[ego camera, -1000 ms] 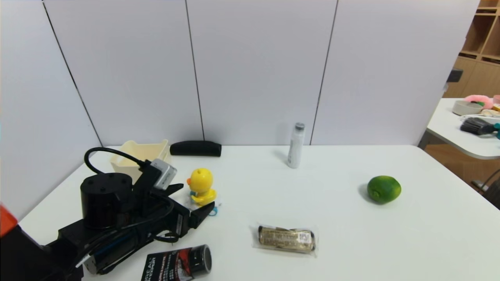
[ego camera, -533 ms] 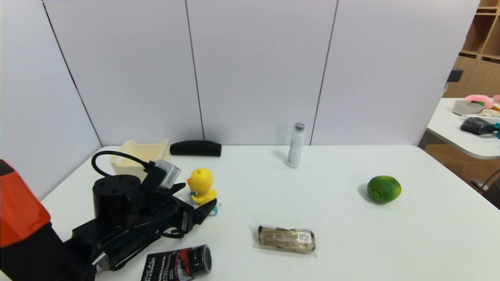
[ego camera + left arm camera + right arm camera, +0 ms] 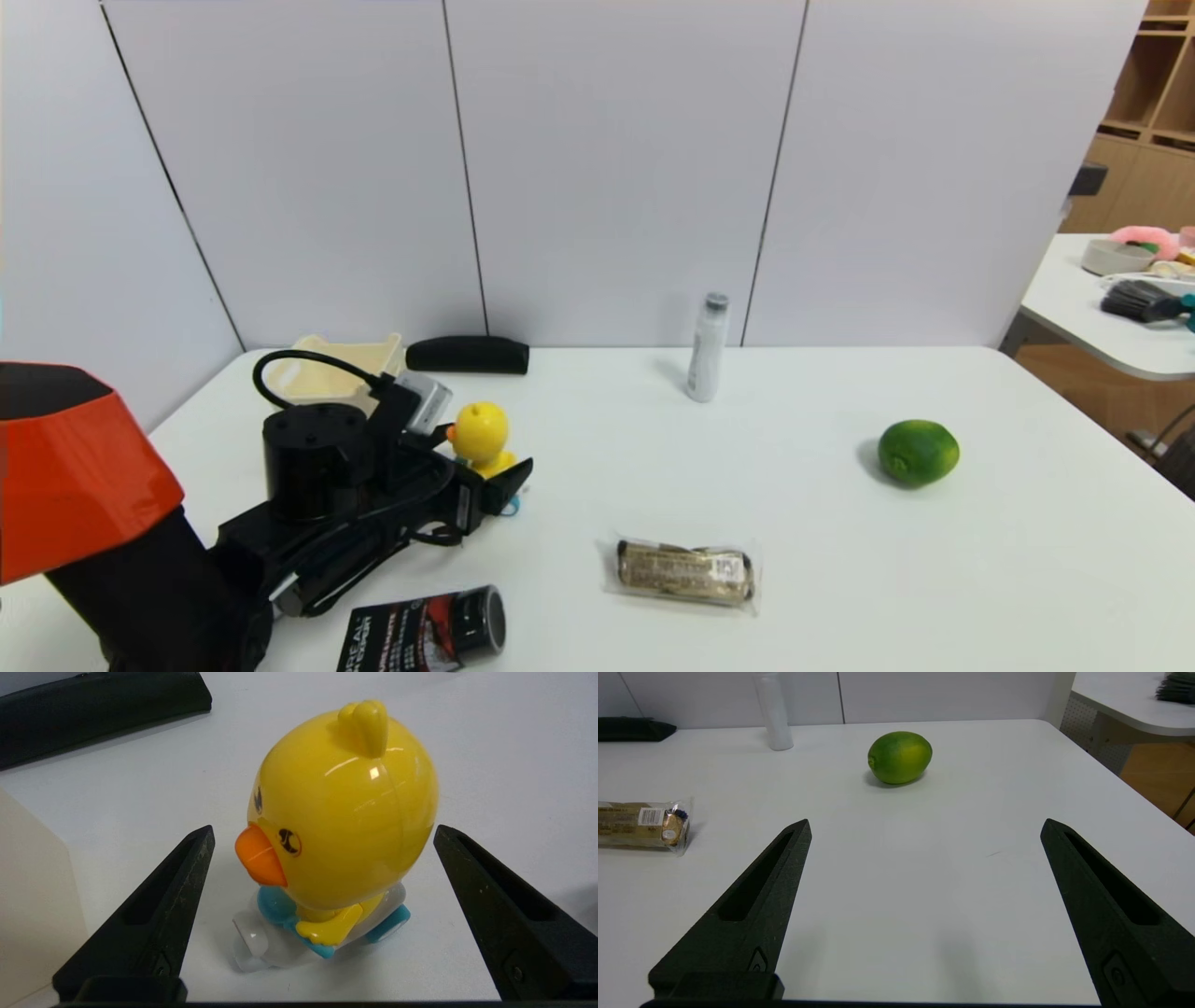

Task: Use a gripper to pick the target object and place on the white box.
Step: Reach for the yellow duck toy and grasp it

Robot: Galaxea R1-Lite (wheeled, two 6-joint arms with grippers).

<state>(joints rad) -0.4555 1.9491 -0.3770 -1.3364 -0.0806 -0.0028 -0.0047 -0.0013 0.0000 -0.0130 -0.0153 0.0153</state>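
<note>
While the duck (image 3: 345,812) stands upright on the surface (image 3: 747,467), it is flanked by the spread left pincer (image 3: 322,835).
Neither finger is touching it; the white box (image 3: 322,373) is seen just far-left.

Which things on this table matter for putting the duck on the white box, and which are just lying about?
Part of the job:
- left tool, open around the duck
- yellow duck
- white box, behind the arm

Lying about:
- lime
- wrapped snack
- white bottle
- black pouch
- black-and-red tube
- right tool, idle and open over bare table
</note>
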